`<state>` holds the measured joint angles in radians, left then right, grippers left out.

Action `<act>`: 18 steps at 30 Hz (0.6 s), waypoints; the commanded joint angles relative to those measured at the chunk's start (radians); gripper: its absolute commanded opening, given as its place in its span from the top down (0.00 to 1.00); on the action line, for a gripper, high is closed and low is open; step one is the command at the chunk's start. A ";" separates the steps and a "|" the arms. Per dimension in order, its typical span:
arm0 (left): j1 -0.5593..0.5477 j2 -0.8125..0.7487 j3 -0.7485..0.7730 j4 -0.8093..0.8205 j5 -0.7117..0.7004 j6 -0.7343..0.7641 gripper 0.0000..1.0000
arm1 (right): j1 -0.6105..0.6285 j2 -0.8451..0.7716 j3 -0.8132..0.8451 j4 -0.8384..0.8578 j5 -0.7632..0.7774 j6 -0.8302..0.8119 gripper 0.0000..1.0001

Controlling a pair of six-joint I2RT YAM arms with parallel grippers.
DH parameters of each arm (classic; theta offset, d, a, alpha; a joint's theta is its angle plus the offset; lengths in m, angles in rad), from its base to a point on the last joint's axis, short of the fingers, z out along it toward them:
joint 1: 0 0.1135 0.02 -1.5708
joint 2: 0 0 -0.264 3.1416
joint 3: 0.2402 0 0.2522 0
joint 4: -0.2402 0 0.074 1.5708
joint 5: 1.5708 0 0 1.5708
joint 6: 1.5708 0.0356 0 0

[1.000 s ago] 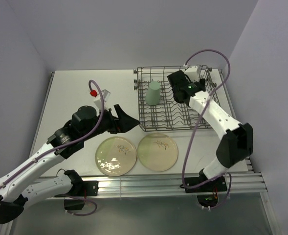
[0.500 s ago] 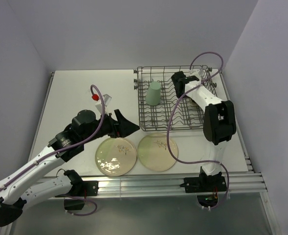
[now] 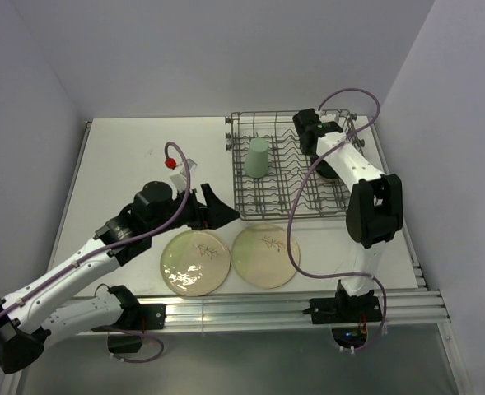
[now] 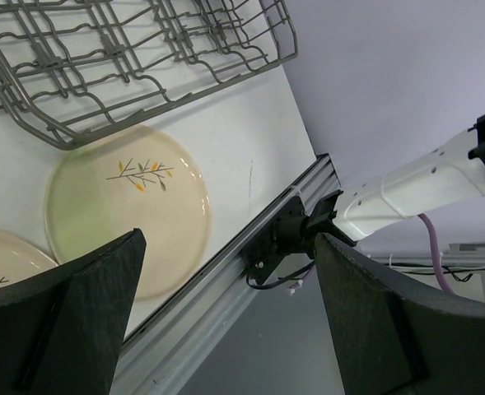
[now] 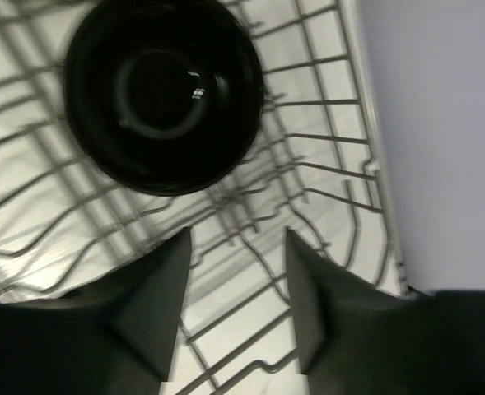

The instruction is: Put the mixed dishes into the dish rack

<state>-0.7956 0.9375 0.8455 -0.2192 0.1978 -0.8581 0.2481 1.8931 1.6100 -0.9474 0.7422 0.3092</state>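
The grey wire dish rack (image 3: 268,194) stands at the back right. A pale mint-green cup (image 3: 258,157) stands upside down in it. A small dark cup (image 5: 164,95) sits in its right part, mostly hidden under the arm in the top view. Two cream plates with leaf sprigs (image 3: 194,261) (image 3: 264,255) lie flat in front of the rack. My left gripper (image 3: 221,206) is open and empty, above the table just left of the rack's front corner; the plates lie just in front of it. My right gripper (image 5: 237,239) is open and empty over the rack, near the dark cup. The lime-green bowl is out of view.
The rack's front rim (image 4: 135,115) is close ahead of my left fingers (image 4: 77,313). The aluminium rail (image 3: 291,306) runs along the table's near edge. Walls close in the table at the back and on both sides. The right arm's purple cable (image 3: 296,206) hangs over the rack.
My right gripper has moved down over the rack's right part. My left gripper has moved down a little, near the rack's front corner.
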 commanded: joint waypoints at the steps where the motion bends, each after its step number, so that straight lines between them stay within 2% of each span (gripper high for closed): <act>1: 0.013 -0.006 -0.003 0.067 0.023 0.018 0.10 | -0.003 -0.065 0.039 0.076 -0.168 -0.044 0.41; 7: 0.016 0.012 -0.011 0.084 0.038 0.014 0.10 | 0.019 0.044 0.102 0.076 -0.181 -0.078 0.40; 18: 0.050 0.021 -0.019 0.066 0.057 0.037 0.10 | 0.013 0.274 0.300 0.070 -0.158 -0.097 0.48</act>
<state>-0.7582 0.9642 0.8288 -0.1844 0.2283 -0.8513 0.2596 2.1448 1.8225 -0.8867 0.5591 0.2249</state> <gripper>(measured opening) 0.905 0.536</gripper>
